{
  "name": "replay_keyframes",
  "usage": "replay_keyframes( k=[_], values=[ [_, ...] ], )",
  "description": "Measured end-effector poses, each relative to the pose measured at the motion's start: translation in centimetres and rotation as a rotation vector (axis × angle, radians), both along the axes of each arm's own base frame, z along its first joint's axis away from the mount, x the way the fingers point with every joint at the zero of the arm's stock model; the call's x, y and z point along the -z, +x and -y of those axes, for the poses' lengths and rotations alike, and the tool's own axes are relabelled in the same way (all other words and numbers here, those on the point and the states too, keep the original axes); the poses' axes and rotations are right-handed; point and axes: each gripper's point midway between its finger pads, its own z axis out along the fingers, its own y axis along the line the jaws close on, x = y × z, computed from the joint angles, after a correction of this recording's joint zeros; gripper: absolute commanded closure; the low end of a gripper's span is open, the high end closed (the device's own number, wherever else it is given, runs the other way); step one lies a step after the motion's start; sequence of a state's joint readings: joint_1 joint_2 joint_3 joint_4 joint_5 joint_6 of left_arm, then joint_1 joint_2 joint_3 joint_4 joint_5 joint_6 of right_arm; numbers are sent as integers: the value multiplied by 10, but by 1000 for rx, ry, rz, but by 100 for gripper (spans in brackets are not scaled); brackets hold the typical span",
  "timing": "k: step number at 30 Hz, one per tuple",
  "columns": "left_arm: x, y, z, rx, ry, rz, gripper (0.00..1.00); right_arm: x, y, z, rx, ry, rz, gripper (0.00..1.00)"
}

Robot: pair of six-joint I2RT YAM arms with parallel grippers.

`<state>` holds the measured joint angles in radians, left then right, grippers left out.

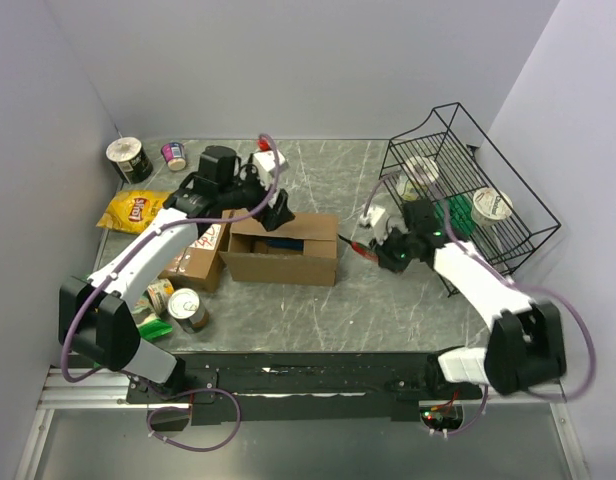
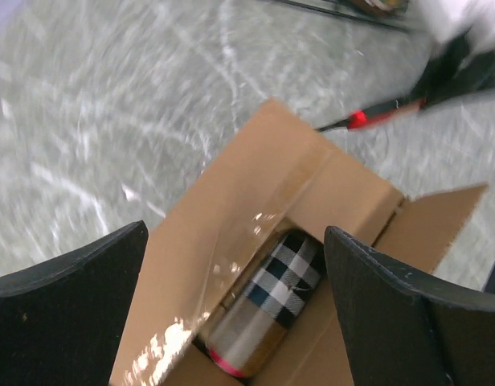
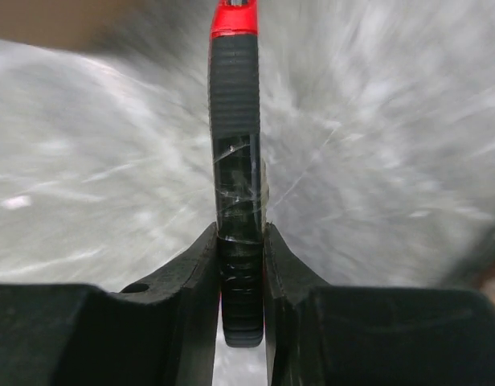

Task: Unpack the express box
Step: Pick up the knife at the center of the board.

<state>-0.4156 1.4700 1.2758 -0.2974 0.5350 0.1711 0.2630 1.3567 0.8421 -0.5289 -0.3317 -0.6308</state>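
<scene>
The express box (image 1: 283, 247) sits mid-worktop (image 1: 328, 300) with its flaps open. My left pincer (image 1: 279, 213) hangs over the box's 12 o'clock edge, jaws at full spread, holding nothing. At the box's 3 o'clock, my right pincer (image 3: 239, 237) is clamped on the handle of the black-and-red cutter (image 3: 235, 121). The opening step appears done. Emptying is not: a check-patterned cylinder (image 2: 267, 301) lies inside. Remaining, in my judgement: park the cutter, then lift out the contents.

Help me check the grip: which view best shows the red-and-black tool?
Right wrist: the tool fills the frame, its ribbed handle clamped in the right pincer. Top external shows it small; left wrist only a blurred end.
</scene>
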Motion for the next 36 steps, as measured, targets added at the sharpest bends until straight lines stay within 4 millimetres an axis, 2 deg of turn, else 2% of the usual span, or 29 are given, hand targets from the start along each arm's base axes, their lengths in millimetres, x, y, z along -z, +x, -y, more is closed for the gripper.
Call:
replay_keyframes(
  k=[2, 6, 8, 10, 13, 15, 17, 22, 23, 25, 27, 28, 29, 31, 32, 33, 34, 35, 36],
  values=[
    [-5, -8, 11, 87, 35, 71, 3, -41, 4, -9, -31, 60, 85, 100],
    [-17, -25, 33, 256, 103, 252, 4, -149, 17, -46, -181, 259, 253, 100],
    [-32, -34, 48, 332, 115, 341, 3, -183, 16, -62, -248, 331, 296, 100],
    [-52, -40, 64, 396, 108, 406, 4, -202, 12, -73, -296, 383, 310, 100],
    [-84, -43, 84, 442, 65, 493, 4, -199, 4, -85, -335, 407, 270, 100],
    [-89, -47, 89, 455, 53, 513, 3, -194, 4, -88, -335, 408, 244, 100],
    [-89, -53, 95, 475, 51, 520, 1, -189, 3, -91, -332, 412, 219, 100],
    [-72, -73, 107, 552, 74, 473, 11, -190, 2, -93, -324, 430, 204, 100],
    [-67, -75, 109, 564, 80, 452, 18, -192, 1, -93, -325, 435, 207, 100],
    [-60, -76, 111, 579, 92, 411, 26, -196, -1, -95, -334, 444, 215, 100],
    [-56, -73, 116, 591, 103, 376, 42, -200, -3, -96, -343, 454, 224, 100],
    [-55, -72, 118, 594, 107, 361, 59, -202, -5, -96, -349, 460, 229, 100],
    [-53, -70, 120, 599, 111, 345, 70, -204, -6, -97, -353, 464, 233, 100],
    [-49, -73, 123, 626, 107, 305, 83, -207, -5, -96, -361, 458, 259, 100],
    [-47, -75, 123, 635, 114, 286, 98, -207, -6, -96, -372, 452, 265, 100],
    [-45, -78, 123, 650, 116, 263, 99, -206, -6, -95, -385, 444, 274, 100],
    [-43, -84, 123, 679, 114, 241, 99, -206, -7, -95, -404, 436, 285, 95],
    [-42, -86, 122, 695, 118, 220, 99, -205, -9, -95, -415, 435, 286, 72],
    [-42, -87, 123, 703, 122, 201, 99, -205, -10, -95, -415, 435, 284, 63]
  ],
)
